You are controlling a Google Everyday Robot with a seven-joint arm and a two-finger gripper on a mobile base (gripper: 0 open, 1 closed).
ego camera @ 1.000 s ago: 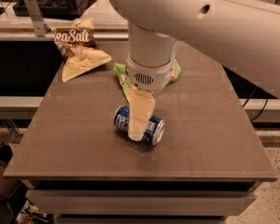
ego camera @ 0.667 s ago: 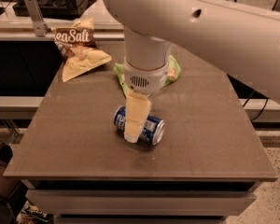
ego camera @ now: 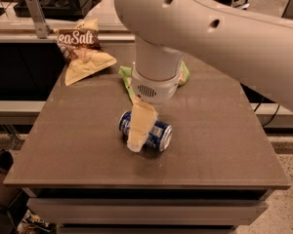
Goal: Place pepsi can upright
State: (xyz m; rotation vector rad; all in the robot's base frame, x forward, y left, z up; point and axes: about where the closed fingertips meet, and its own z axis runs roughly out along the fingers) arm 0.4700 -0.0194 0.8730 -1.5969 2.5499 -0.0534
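The pepsi can (ego camera: 157, 135), blue with silver rims, lies on its side near the middle of the brown table (ego camera: 219, 145), its silver end facing right and toward the front. My gripper (ego camera: 138, 139) comes down from the white arm (ego camera: 155, 72) straight over the can. Its cream tip covers the can's left half.
A brown-and-cream snack bag (ego camera: 83, 52) lies at the table's back left. A green bag (ego camera: 127, 77) lies behind the arm, mostly hidden. A lower shelf and metal bracket (ego camera: 36, 16) stand behind the table. The table drops off at the front, left and right.
The gripper has lowered slightly and shifted a little left and toward the front over the can. The can has not moved.
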